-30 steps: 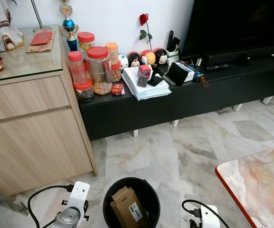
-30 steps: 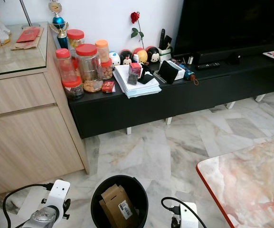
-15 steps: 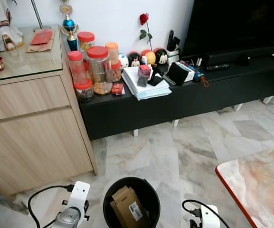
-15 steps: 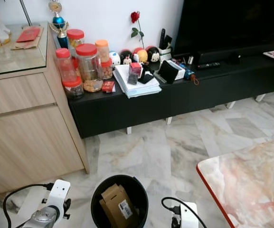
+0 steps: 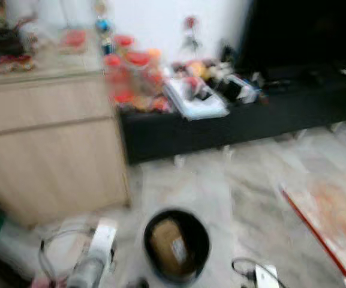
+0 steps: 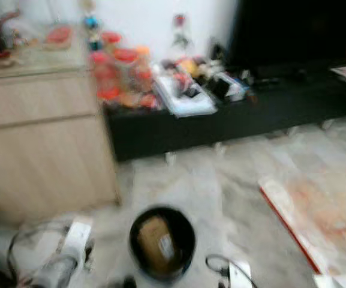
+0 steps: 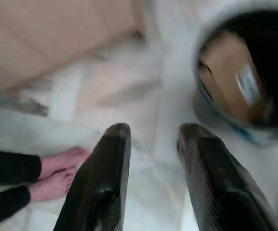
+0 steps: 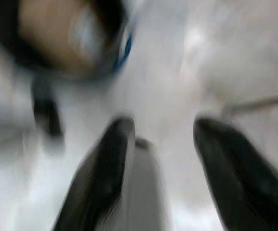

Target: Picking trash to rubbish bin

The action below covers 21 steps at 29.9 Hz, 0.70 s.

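Rubbish bin point(image 5: 177, 245), cardboard box point(image 5: 168, 241) inside, is now blurred by camera motion. Bare feet point(image 7: 59, 174) are seen beside the spread left gripper point(image 7: 151, 137); the right gripper point(image 8: 165, 130) is spread.

The floor point(image 5: 256, 174) is glossy pale marble. The rubbish bin point(image 5: 177, 244) looks like smooth black plastic and holds a brown cardboard box point(image 7: 228, 74) bearing a white paper label. The cabinet point(image 5: 53, 150) is matt light wood; the low TV unit point(image 5: 220, 123) is matt black. The left gripper's fingers point(image 7: 201, 159) are shiny black plastic.
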Tool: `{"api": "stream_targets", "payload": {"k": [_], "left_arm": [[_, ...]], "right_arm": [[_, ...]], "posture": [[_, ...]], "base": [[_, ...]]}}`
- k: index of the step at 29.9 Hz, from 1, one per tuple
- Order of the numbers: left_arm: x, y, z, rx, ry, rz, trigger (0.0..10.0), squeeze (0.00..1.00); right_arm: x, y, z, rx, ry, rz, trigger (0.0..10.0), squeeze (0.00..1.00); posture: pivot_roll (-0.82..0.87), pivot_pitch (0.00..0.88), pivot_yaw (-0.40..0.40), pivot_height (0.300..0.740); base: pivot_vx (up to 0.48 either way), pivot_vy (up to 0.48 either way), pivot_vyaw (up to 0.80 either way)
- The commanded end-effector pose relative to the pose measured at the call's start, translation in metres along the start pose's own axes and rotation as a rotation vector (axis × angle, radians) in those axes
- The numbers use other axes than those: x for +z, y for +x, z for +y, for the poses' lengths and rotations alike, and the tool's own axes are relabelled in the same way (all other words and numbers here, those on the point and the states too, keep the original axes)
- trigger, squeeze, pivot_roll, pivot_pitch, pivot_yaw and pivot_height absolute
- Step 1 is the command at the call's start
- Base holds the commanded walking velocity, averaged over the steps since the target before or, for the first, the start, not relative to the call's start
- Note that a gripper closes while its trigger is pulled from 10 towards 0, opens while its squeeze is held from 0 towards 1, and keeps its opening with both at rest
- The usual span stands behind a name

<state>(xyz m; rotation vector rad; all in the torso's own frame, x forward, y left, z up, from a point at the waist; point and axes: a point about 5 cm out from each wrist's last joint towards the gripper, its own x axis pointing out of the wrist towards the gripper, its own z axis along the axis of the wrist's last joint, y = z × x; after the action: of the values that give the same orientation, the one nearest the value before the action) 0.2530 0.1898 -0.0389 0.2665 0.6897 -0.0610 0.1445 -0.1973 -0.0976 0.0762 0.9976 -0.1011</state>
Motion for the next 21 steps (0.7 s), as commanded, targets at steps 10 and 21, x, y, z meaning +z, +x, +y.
{"api": "stream_targets", "payload": {"k": [10, 21], "left_arm": [[-0.0325, -0.0084, -0.0004, -0.002, -0.011, 0.118, 10.0, 0.0], [-0.0324, -0.0083, -0.0001, -0.001, -0.013, 0.117, 10.0, 0.0]], "right_arm": [[0.0147, 0.0023, 0.0028, 0.008, -0.012, -0.061, 10.0, 0.0], [0.0189, 0.0029, 0.0032, 0.012, -0.015, -0.074, 10.0, 0.0]], "posture": [[0.05, 0.0, -0.015, 0.74], [0.05, 0.001, -0.016, 0.74]], "base": [[-0.285, 0.0, 0.0], [-0.281, 0.0, 0.0]]}}
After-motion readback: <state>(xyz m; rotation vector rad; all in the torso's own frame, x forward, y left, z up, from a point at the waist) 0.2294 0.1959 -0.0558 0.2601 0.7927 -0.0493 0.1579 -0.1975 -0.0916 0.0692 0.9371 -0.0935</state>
